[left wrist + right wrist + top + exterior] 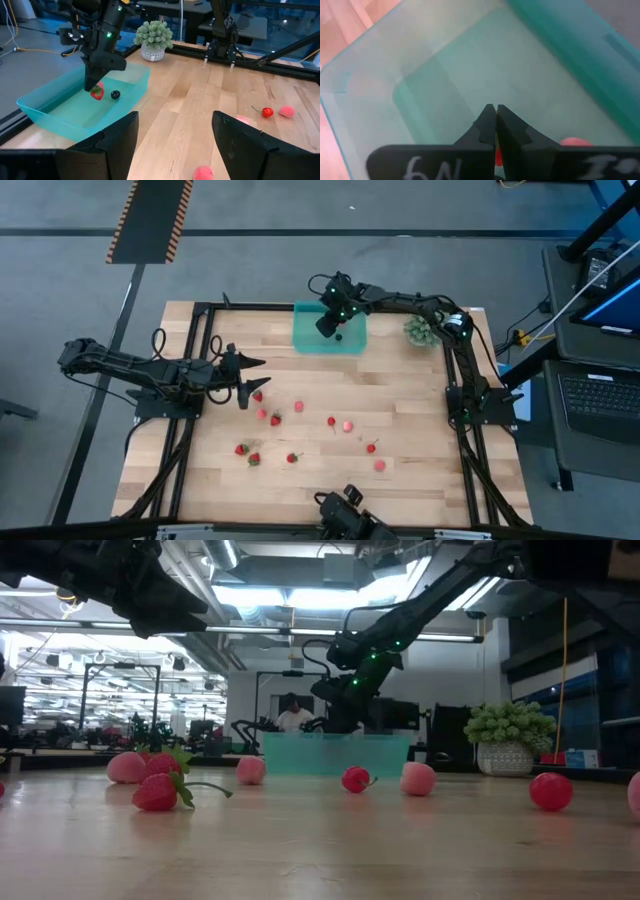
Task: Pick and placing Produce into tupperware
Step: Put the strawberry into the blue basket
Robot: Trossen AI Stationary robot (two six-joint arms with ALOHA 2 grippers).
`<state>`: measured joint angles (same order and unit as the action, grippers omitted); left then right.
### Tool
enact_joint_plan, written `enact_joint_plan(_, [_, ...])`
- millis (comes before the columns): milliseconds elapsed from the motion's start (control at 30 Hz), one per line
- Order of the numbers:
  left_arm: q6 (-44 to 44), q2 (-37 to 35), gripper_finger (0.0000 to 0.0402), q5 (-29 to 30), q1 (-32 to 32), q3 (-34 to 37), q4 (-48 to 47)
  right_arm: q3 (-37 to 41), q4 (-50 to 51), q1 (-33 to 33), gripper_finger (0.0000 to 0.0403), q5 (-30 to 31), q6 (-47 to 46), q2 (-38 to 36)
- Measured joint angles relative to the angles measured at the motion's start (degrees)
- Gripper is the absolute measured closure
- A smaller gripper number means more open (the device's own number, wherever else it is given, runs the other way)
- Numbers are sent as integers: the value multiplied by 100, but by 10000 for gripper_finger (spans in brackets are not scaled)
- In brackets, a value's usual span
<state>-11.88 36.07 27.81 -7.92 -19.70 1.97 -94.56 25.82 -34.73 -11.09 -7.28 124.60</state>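
Over tupperware [330,338] — right gripper [95,89] clamps strawberry [97,92], long axis vertical | left gripper [243,381] agape — empty

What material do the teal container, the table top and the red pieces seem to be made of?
The tupperware looks like translucent plastic with a smooth finish: the table shows through its walls. The table top seems to be light wood with a matte finish: plank seams and grain show. The red strawberry pieces look like moulded plastic or rubber, slightly glossy, though that is uncertain.
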Motion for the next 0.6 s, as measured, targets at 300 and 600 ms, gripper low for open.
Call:
enact_joint_plan(300, [0,0,156,0,2,0,0,5,-95,-3,397,65,-70,84])
enact_joint_plan(600, [0,-2,156,0,2,0,0,9,-142,-3,355,92,-89,101])
